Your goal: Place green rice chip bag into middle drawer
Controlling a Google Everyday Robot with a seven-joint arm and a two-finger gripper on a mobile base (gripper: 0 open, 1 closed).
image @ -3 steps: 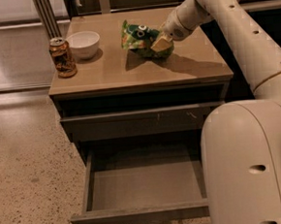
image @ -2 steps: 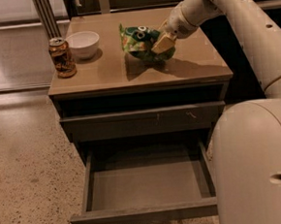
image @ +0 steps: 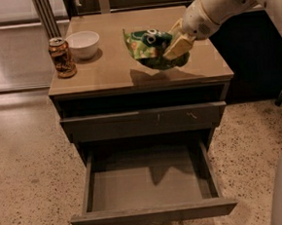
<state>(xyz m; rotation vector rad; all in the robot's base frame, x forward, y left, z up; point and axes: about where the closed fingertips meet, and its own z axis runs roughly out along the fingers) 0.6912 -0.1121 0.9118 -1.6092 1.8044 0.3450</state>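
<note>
Pinching the right edge of the small, crinkled green rice chip bag [image: 148,43], the pale two-finger gripper [image: 177,45] hangs over the back right part of the brown wooden cabinet top [image: 103,71]. The bag is clear of the surface, with its shadow lying apart from it toward the front edge. A second ago the bag sat lower, close to its shadow; it has since risen and come slightly forward. Below, the wide grey-brown middle drawer [image: 154,213] stands pulled out, as before, under the closed scratched drawer front [image: 144,120]. The brown-orange drink can [image: 62,57] and white bowl [image: 83,43] have stayed at the left.
</note>
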